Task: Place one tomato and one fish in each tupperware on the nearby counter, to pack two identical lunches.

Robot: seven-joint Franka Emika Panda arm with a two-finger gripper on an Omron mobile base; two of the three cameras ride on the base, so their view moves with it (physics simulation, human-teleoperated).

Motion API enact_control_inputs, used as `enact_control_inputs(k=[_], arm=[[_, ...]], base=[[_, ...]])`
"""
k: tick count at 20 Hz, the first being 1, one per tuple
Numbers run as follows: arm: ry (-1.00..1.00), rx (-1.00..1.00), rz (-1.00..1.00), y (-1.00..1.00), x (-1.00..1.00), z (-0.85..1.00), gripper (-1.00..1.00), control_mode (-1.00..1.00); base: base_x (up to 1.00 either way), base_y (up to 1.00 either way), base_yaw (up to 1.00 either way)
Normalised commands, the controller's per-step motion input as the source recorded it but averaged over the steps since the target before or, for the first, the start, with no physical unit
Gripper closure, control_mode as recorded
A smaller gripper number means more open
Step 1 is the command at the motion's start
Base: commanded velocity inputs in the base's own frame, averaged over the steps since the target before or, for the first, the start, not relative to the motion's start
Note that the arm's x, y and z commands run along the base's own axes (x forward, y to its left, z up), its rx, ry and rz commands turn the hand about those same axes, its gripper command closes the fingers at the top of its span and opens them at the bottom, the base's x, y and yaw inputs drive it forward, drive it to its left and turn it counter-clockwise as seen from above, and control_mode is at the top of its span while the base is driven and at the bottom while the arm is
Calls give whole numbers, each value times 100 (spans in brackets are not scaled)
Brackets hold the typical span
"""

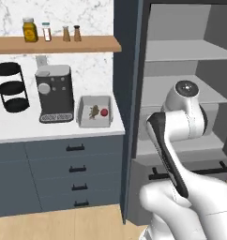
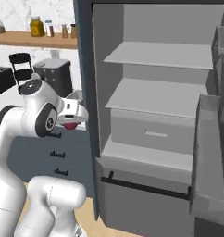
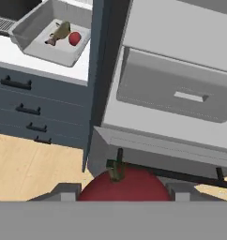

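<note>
One grey tupperware point(image 1: 83, 109) stands on the white counter point(image 1: 54, 130) right of the coffee machine, with a tan fish point(image 1: 93, 112) and a red tomato point(image 1: 104, 112) inside. The hand view looks down on the same tupperware point(image 3: 30, 27), fish point(image 3: 60, 33) and tomato point(image 3: 74, 38) from farther right. My gripper point(image 3: 122, 193) is shut on a second tomato point(image 3: 122, 183), stem up, between the two fingertips point(image 3: 67, 191). In the right base view the gripper point(image 2: 71, 121) holds that tomato point(image 2: 70, 125) in the air, beside the tall cabinet's edge and well short of the tray.
A tall dark cabinet stands open to the right, with grey shelves point(image 2: 155, 55) and a grey drawer with a handle slot point(image 3: 181, 89). A coffee machine point(image 1: 54, 93), a black tiered stand point(image 1: 12, 86) and a wooden shelf with jars point(image 1: 54, 44) crowd the counter's back. Dark drawers point(image 1: 75, 168) lie below.
</note>
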Motion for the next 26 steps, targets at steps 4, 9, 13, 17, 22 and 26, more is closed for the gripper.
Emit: enact_control_inputs(k=[4,9,13,17,22,26], arm=[[0,0,0,0,0,0,100,100],[0,0,0,0,0,0,100,100],[0,0,0,0,0,0,100,100],[0,0,0,0,0,0,100,100],[0,0,0,0,0,0,100,100],[0,0,0,0,0,0,100,100]], base=[[-34,100,4],[40,100,0],[100,100,0],[73,100,-5],[-5,100,-6],[-2,100,-17]])
